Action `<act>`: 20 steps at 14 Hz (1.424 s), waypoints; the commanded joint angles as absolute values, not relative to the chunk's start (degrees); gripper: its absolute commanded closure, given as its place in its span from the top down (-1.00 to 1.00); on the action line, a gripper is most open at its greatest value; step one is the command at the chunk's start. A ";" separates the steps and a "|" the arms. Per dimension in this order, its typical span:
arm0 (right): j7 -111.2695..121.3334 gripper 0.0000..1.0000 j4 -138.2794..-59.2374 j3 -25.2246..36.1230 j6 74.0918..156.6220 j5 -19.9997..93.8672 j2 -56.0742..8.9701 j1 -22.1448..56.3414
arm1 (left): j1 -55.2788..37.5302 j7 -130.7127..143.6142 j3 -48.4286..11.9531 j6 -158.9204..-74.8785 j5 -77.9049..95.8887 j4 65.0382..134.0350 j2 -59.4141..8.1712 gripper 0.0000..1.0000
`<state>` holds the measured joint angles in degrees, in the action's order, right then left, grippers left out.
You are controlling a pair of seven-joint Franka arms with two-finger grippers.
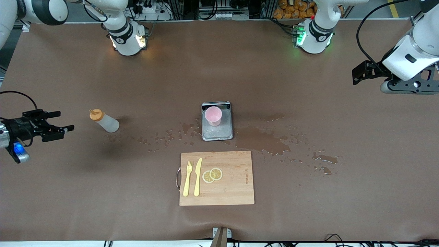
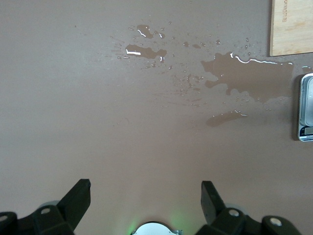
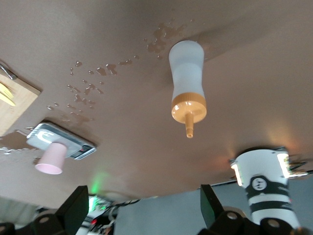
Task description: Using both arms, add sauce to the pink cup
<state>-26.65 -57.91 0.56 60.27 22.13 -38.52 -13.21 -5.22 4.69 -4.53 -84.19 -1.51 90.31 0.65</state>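
Standing on the scale (image 1: 217,120) mid-counter, the cup (image 1: 213,116) is pale pink; the bottle (image 1: 104,121), whitish with an orange cap, stands near the spread, empty right gripper (image 1: 56,128). Left wrist view: left gripper (image 2: 145,196) spread over wet counter (image 2: 73,98). Right wrist view: a careless grab could topple the bottle.

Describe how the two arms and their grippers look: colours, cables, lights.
Both arms are white with black joint bands. The right gripper is black, with a blue light and a black cable loop. The left gripper is black on a grey bracket, also with a black cable.
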 commanded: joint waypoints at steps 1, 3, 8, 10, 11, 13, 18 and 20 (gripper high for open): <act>-25.14 1.00 -59.41 0.70 61.08 15.23 -32.36 -8.45 | -5.10 5.63 -4.83 -83.58 -2.20 90.09 1.05 1.00; -22.16 1.00 -60.02 0.62 62.39 11.44 -28.15 -4.94 | -5.10 5.63 -4.83 -83.58 -2.11 90.09 1.14 1.00; -19.17 1.00 -64.75 0.62 65.82 7.30 -20.06 0.26 | -5.27 5.71 -4.92 -83.58 -2.11 90.09 1.14 1.00; -16.71 1.00 -72.03 0.62 70.90 7.21 -14.10 0.35 | -5.10 5.71 -4.83 -83.76 -2.02 89.74 1.14 1.00; -15.57 1.00 -76.68 0.62 73.71 7.21 -10.41 0.35 | -5.01 5.71 -4.83 -84.11 -2.02 89.65 1.23 1.00; -15.21 1.00 -85.56 0.62 80.39 7.12 -3.20 0.35 | -4.57 5.54 -4.83 -84.29 -2.46 90.17 1.84 1.00; -13.45 1.00 -88.15 0.62 84.28 1.68 1.84 1.84 | -4.39 5.71 -4.48 -86.22 -0.18 89.91 1.93 1.00; -12.92 1.00 -87.89 0.62 85.16 1.23 1.85 2.11 | -4.39 5.71 -4.48 -87.01 0.00 89.91 2.29 1.00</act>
<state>-13.99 -85.62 0.31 83.22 3.13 0.20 1.01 -4.59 4.70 -4.40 -86.07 -0.95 89.76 1.32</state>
